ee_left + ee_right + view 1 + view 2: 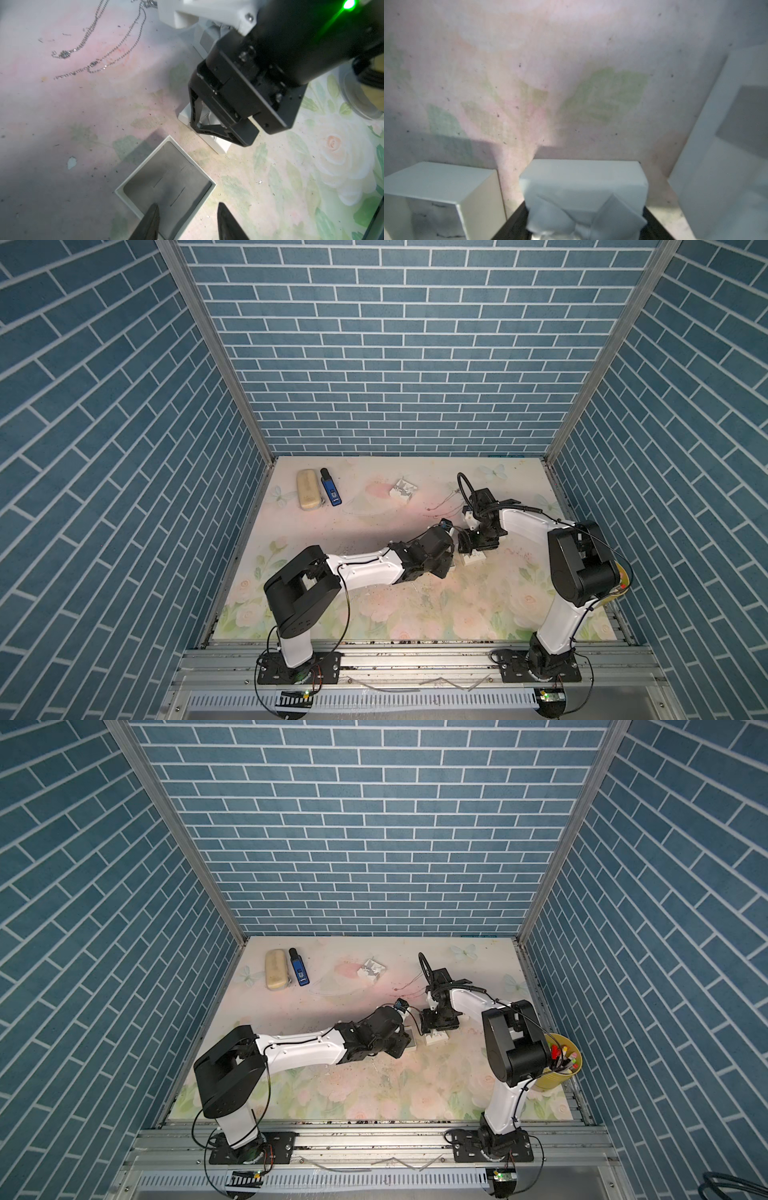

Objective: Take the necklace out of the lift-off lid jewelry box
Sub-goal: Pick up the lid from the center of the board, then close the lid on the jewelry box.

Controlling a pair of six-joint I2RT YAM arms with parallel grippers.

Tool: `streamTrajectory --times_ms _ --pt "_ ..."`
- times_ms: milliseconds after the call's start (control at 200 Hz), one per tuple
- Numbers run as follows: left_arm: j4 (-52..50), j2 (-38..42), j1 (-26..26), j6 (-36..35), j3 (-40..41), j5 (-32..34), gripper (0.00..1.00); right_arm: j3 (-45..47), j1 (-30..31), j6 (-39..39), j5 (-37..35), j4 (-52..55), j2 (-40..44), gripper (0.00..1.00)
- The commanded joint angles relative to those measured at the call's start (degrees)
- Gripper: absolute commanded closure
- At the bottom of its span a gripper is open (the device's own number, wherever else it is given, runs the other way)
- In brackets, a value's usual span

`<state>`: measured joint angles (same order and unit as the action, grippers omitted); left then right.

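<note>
The jewelry box (pixel 191 211) looked like smooth white cardboard, its insert (pixel 166 176) matt grey foam. The necklace (pixel 64 54) was fine silvery metal bead chain, faintly glinting. The floral table cover (pixel 571 52) was matt, woven-looking and gritty with specks. The lid (pixel 583 176) was plain white card; its bow (pixel 581 218) looked like soft satiny ribbon.

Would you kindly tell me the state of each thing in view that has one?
Open box: lid off, grey insert empty.
Necklaces: loose outside the boxes.
Bowed box: bow up.
Left hand: open, one finger over the open box.
Right hand: astride the bowed box, grip unclear.
Glasses case: closed.
</note>
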<state>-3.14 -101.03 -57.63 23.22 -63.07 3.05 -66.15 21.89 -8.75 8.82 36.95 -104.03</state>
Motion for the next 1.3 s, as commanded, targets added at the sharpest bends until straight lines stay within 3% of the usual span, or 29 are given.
streamTrajectory --times_ms 0,265,565,745,950,1295 --pt "-1.92 3.08 0.72 -1.09 1.99 2.68 0.54 0.34 -0.15 0.65 1.4 2.29 1.8 0.44" --pt "0.58 6.28 2.91 0.75 6.8 2.19 0.54 0.85 -0.13 -0.28 2.25 3.18 5.15 0.44" --pt "11.52 6.04 7.89 10.05 16.11 -6.58 0.55 3.11 -0.01 -5.13 5.61 2.68 11.48 0.43" --pt "18.09 3.72 9.19 14.55 18.67 -10.38 0.71 7.39 2.95 -12.5 8.65 -2.98 15.15 0.43" --pt "21.56 1.07 9.35 16.77 18.63 -12.18 0.77 5.77 7.14 -15.42 8.58 -5.01 11.34 0.42" --pt "26.04 -2.38 9.4 19.4 18.3 -14.68 0.8 2.42 8.06 -15.68 10.14 -4.2 7.2 0.41"
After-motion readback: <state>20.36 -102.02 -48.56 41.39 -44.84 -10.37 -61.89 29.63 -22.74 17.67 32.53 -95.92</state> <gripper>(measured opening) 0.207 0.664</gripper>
